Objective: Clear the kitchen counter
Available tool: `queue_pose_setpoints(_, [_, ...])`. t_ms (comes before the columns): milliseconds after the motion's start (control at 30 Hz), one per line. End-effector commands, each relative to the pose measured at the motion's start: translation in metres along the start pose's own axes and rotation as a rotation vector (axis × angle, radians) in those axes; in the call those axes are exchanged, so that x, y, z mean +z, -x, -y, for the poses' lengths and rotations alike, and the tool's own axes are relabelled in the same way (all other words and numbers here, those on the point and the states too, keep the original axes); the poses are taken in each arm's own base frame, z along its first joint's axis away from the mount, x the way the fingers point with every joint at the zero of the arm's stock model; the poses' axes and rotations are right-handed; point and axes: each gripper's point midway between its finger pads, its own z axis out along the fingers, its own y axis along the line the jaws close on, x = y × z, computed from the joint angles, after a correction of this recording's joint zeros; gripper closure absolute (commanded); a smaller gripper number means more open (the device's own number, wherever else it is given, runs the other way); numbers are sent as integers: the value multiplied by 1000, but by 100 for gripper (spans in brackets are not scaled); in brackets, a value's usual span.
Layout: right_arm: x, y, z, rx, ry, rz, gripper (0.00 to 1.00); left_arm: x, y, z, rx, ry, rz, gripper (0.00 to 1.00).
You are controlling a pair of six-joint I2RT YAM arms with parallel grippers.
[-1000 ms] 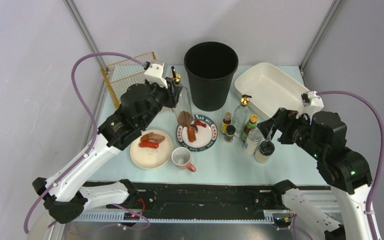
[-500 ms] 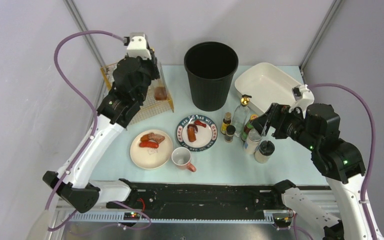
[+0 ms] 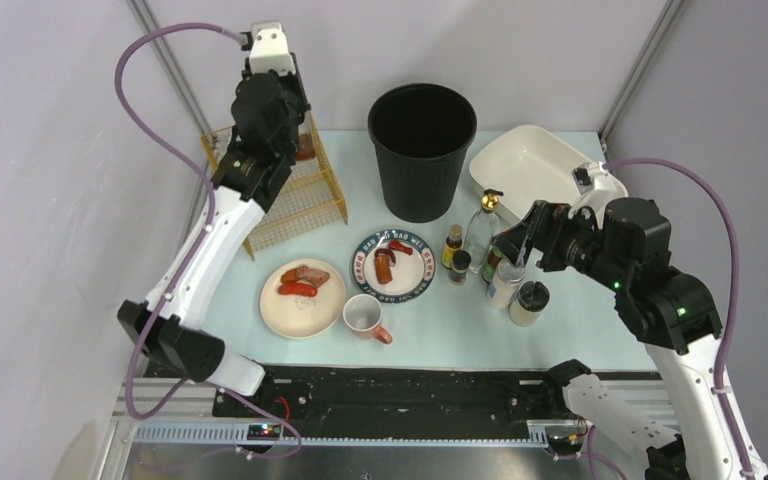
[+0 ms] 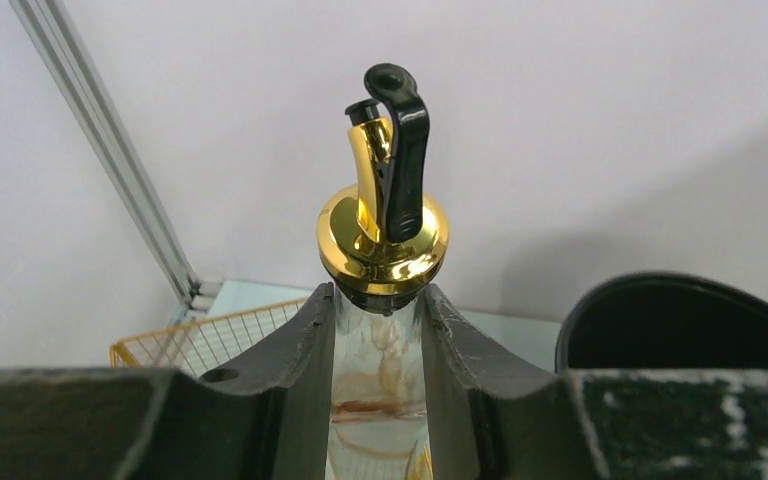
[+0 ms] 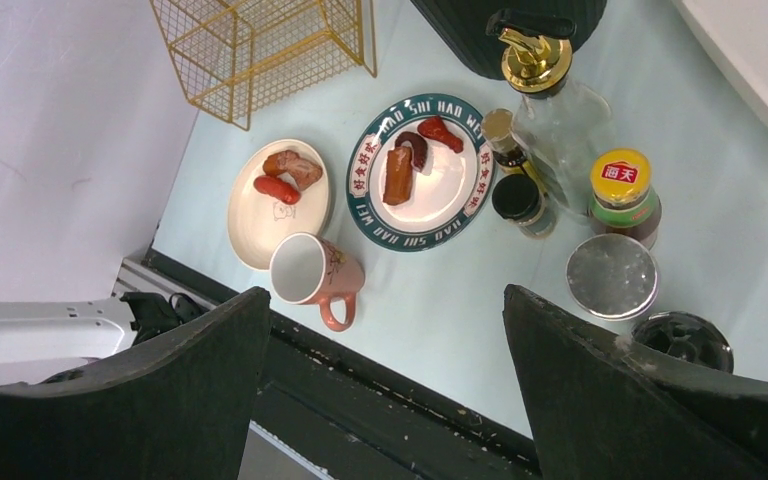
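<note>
Left claw (image 4: 378, 335) is gripping a gold-spouted glass bottle (image 4: 384, 235) over the wire basket (image 3: 300, 205), upper left of frame. Right claw (image 5: 385, 310) is hovering, jaws spread wide, above the condiment jars (image 5: 625, 185).

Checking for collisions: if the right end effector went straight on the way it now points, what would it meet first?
Probably bare counter between the mug and the silver-lidded jar, though depth is unclear.

Overhead, right-wrist views sharing kitchen counter (image 3: 440, 340)
</note>
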Motion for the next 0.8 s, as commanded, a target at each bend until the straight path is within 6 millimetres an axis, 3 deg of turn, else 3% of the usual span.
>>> queue_pose_setpoints(0, [3, 13, -12, -27, 51, 31, 10, 7, 94, -22, -60, 96, 249, 100])
queue_pose_setpoints(233, [12, 14, -13, -22, 53, 20, 11, 39, 101, -23, -46, 137, 277, 100])
queue_pose_setpoints(367, [18, 14, -11, -24, 40, 8, 11, 61, 94, -23, -53, 154, 275, 100])
queue_pose_setpoints(767, [30, 12, -3, -24, 5, -16, 11, 98, 80, -34, -89, 187, 275, 100])
